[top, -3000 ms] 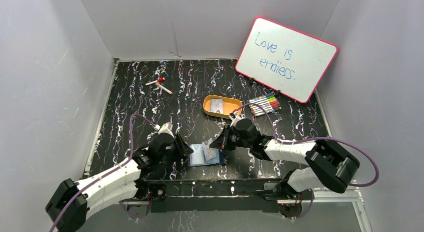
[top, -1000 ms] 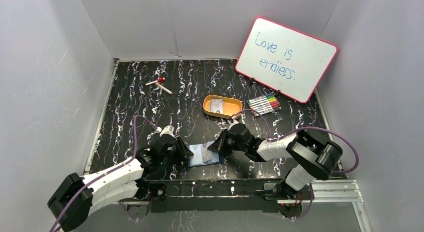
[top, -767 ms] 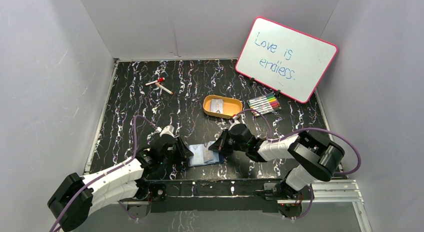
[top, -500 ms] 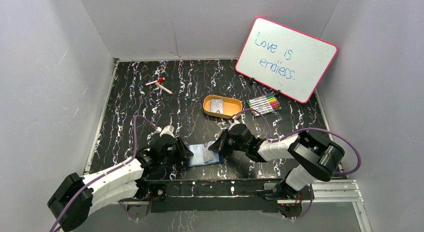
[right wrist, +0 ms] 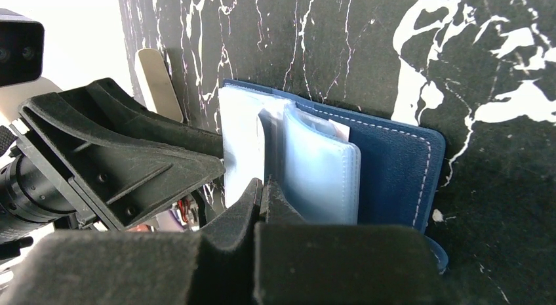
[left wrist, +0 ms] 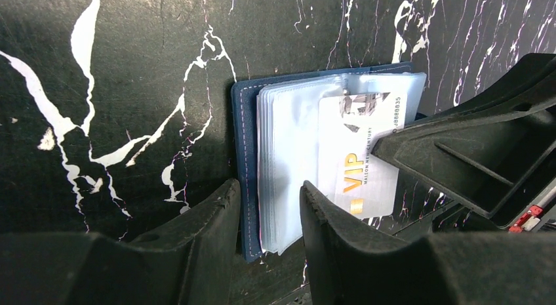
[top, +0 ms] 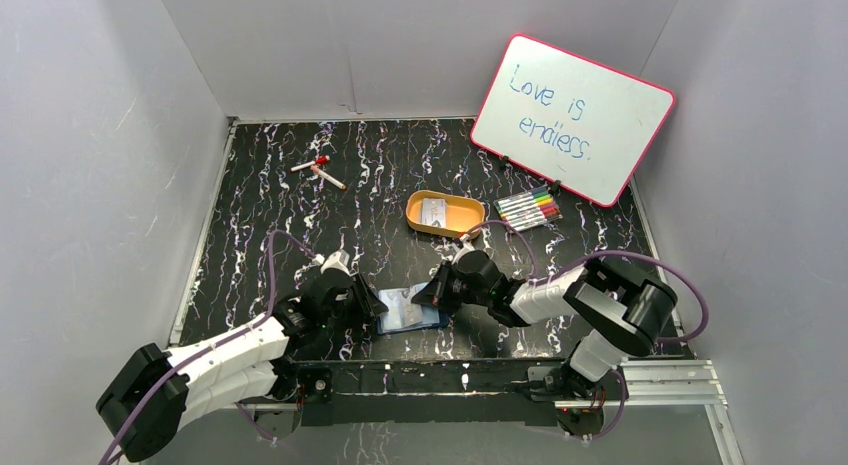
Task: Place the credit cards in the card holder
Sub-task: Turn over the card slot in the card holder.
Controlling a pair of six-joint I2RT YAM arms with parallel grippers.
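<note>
At the upper left of the overhead view, two pens with red ends lie on the black, white-veined counter. Below and left of centre, the left claw comes down onto the card holder. The holder lies open and flat near the bottom edge of the counter, between the two claws.

In the left wrist view the holder is a navy-blue cover with pale stitching along its border and a stack of clear plastic sleeves fanned on top. The left claw is part-way open. One tip sits at the cover's left edge and the other on the sleeves. I cannot tell whether the tips press down.

To the right, a pale grey-white credit card with gold "VIP" lettering and a printed number lies over the sleeves. Its upper end shows through the plastic. The right claw is closed narrow on the card's right edge. In the right wrist view the card shows only as a thin sliver rising from the closed tips between the sleeves.

Further right and higher in the overhead view, an orange oval tray holds a second card. Beside the tray is a row of coloured markers. At the upper right, a pink-framed whiteboard reads "Love is endless."
</note>
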